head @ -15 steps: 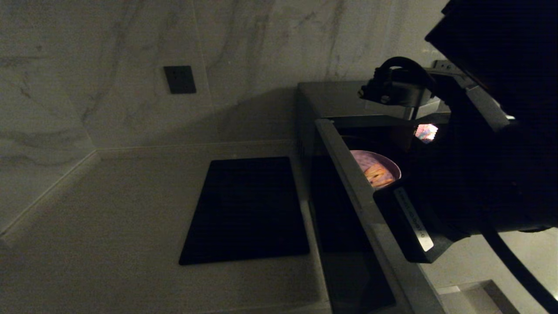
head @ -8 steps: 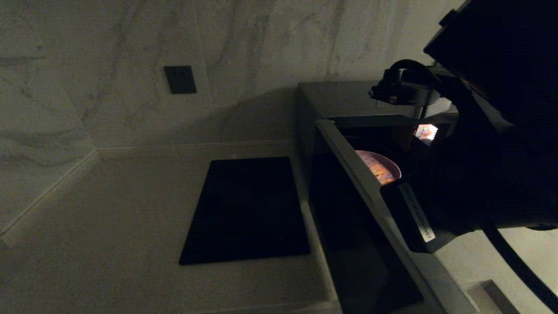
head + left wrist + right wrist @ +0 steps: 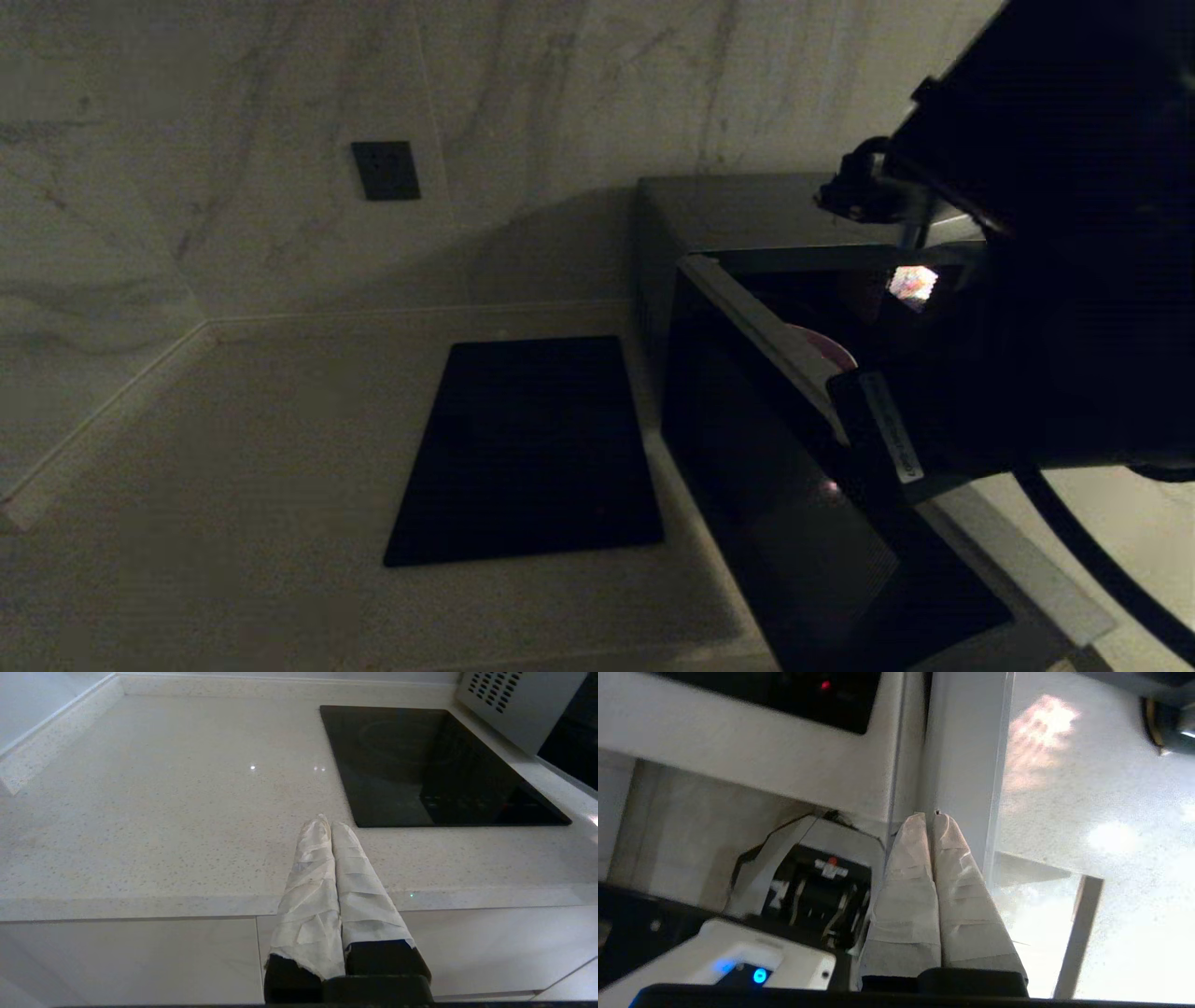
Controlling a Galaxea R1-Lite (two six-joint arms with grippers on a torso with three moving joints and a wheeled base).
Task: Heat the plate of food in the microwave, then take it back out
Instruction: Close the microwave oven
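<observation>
Swinging toward its frame, the microwave (image 3: 747, 215) door hid most of the plate of food (image 3: 829, 351) inside, where it must sit for heating; the right pincer (image 3: 927, 815), pinched closed and empty, pressed the door edge.

My left hand (image 3: 331, 826) has both fingers wound in creased, matt white cloth tape, pressed together; my right hand (image 3: 928, 816) wears the same wrinkled wrap. The bench (image 3: 163, 812) is pale speckled stone, smooth, with small glints of light. At two o'clock from my left hand lies a flat black panel (image 3: 434, 765), glossy like glass. The microwave (image 3: 747, 210) has a matt grey metal shell and a dark, shiny glass door (image 3: 803, 523). The wall (image 3: 233, 93) looks like polished veined marble.
</observation>
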